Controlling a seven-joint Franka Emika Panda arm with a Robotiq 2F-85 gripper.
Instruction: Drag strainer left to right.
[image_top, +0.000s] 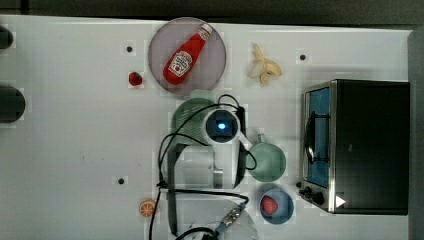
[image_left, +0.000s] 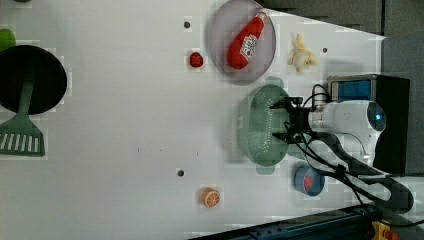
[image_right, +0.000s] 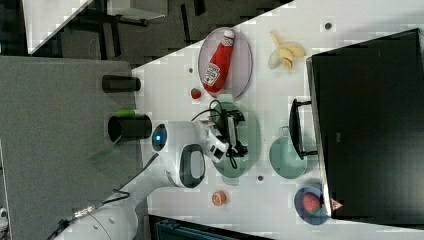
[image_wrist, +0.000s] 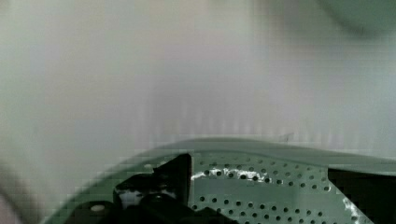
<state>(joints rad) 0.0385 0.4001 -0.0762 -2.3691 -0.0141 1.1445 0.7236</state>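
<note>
The claw hangs spread wide inside the strainer, gripping nothing, right of centre in the left view; the strainer sits on the table below the grey plate.

Grey plate as landmark: ketchup bottle lies on it. In the top view, small red fruit just left, banana right, toaster oven far right, mug and blue bowl holding a strawberry below-right, orange slice below-left.

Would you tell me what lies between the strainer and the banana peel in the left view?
Nothing: between the strainer and the banana peel, the left view shows bare white table.
</note>
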